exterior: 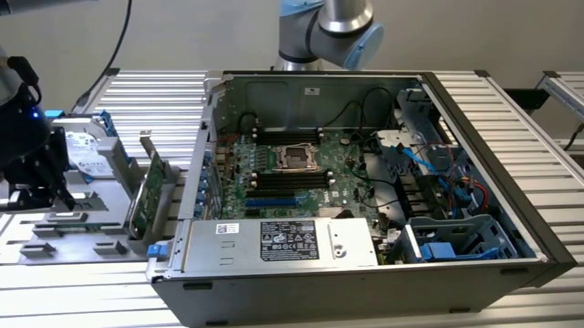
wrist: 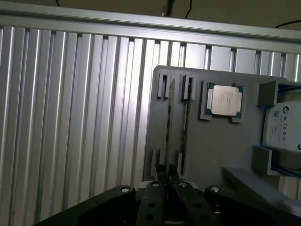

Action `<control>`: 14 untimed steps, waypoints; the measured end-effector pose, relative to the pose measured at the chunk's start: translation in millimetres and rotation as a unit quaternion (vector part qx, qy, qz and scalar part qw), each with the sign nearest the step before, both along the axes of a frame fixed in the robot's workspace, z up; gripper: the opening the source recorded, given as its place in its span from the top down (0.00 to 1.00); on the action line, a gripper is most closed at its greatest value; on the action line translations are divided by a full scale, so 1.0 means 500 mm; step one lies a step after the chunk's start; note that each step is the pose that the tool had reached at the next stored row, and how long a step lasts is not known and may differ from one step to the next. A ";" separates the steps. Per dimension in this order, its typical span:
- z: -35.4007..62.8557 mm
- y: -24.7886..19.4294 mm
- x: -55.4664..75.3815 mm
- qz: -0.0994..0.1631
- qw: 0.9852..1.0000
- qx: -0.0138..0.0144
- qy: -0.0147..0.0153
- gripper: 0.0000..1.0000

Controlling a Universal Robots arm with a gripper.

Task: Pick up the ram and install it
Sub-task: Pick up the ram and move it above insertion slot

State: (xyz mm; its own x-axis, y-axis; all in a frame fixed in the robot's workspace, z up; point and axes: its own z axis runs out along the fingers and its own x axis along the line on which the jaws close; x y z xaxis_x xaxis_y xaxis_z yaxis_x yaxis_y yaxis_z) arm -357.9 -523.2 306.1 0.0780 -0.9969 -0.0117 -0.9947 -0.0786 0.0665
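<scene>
Ribbed aluminium table (exterior: pixel 82 287) carries all the items. Seen in the exterior view, an open computer case (exterior: pixel 474 205) sits at centre. A grey fixture tray (exterior: pixel 68 236) lies at nine o'clock of it.

Item 1: the ram (exterior: pixel 150 186) is held on edge over the tray, outside the case's nine o'clock wall. It is not installed, and the black memory slots (exterior: pixel 290 179) on the motherboard (exterior: pixel 273 198) are well apart from it. In the wrist view the ram (wrist: pixel 170 127) appears edge-on as a thin line. A second thin stick (wrist: pixel 185 122) stands parallel just beside it.

Item 2: the gripper (exterior: pixel 41 198) hangs over the tray, holding the ram. In the wrist view the gripper (wrist: pixel 167 175) lines up with the near end of the ram. Its fingers (wrist: pixel 153 197) are drawn close together and hold the ram.

Item 3: a processor chip (wrist: pixel 225 101) lies flat in a tray recess, near the two sticks. A hard drive (exterior: pixel 81 147) with blue rails rests on the tray at twelve o'clock of the gripper.
</scene>
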 end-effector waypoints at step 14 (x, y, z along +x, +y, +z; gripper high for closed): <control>0.079 0.0099 0.088 0.000 1.000 0.000 0.002 0.86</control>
